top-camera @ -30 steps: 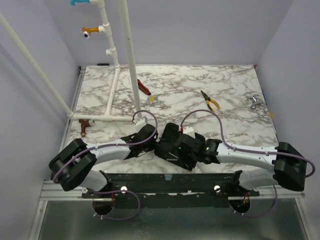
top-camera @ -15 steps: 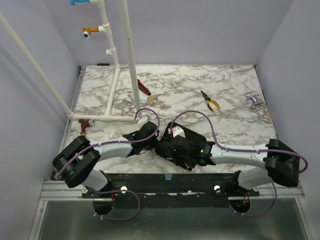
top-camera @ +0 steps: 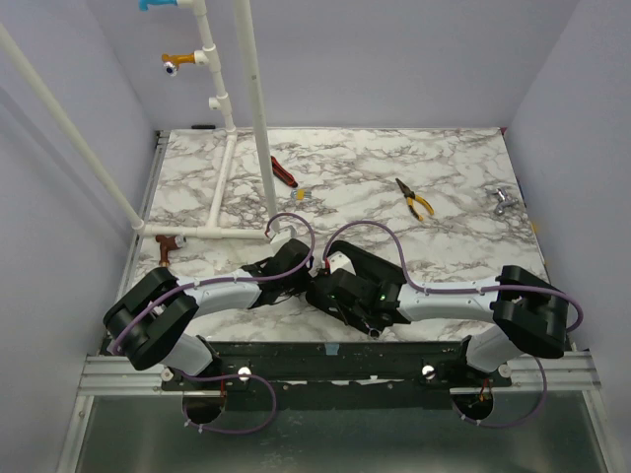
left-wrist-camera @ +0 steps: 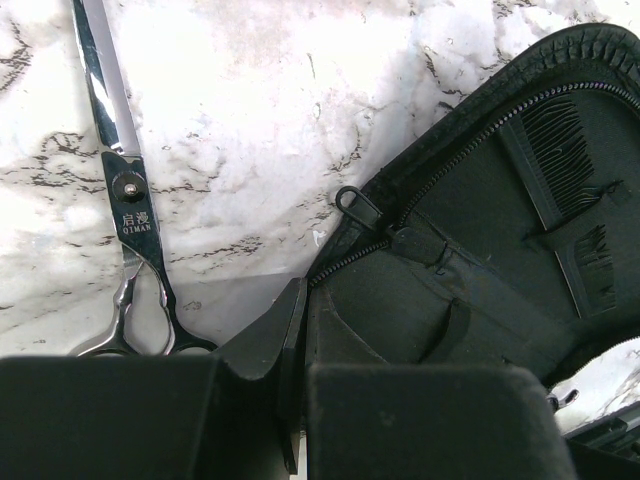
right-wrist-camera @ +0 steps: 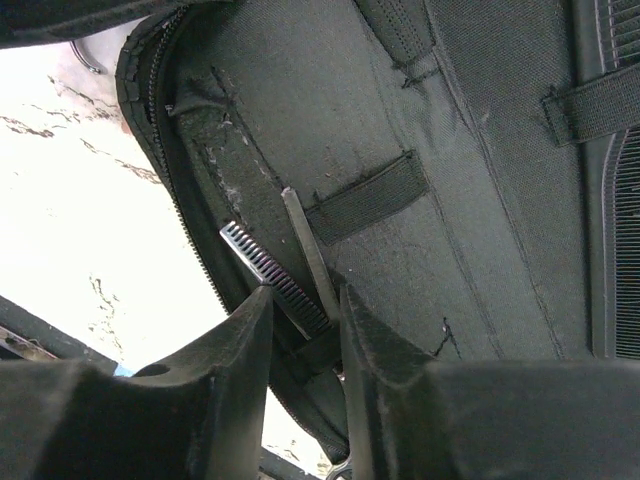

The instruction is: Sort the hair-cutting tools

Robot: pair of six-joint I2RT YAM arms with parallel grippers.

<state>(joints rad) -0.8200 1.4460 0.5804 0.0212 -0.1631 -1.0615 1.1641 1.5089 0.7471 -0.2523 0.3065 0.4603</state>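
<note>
A black zip case [top-camera: 330, 281] lies open at the table's near middle. My left gripper [left-wrist-camera: 303, 300] is shut on the case's edge [left-wrist-camera: 345, 255] beside the zipper pull. One pair of silver scissors [left-wrist-camera: 128, 200] lies on the marble just left of the case. The black comb [left-wrist-camera: 555, 130] sits under straps inside the case. In the right wrist view a second pair of scissors [right-wrist-camera: 268, 268], with a toothed blade, lies in the case lining [right-wrist-camera: 480, 200], one blade tip beside an elastic strap [right-wrist-camera: 370, 195]. My right gripper [right-wrist-camera: 305, 295] is closing on these scissors near the pivot.
Yellow-handled pliers [top-camera: 416, 200] lie at the back right and a red-and-black-handled tool [top-camera: 283, 172] at the back left. A white pipe frame [top-camera: 222, 187] stands along the left side. A small silver object [top-camera: 501, 202] is near the right wall.
My right arm has swung left over the case and its jaws have narrowed around the toothed scissors. The left arm shifted slightly and stays shut on the case edge.
</note>
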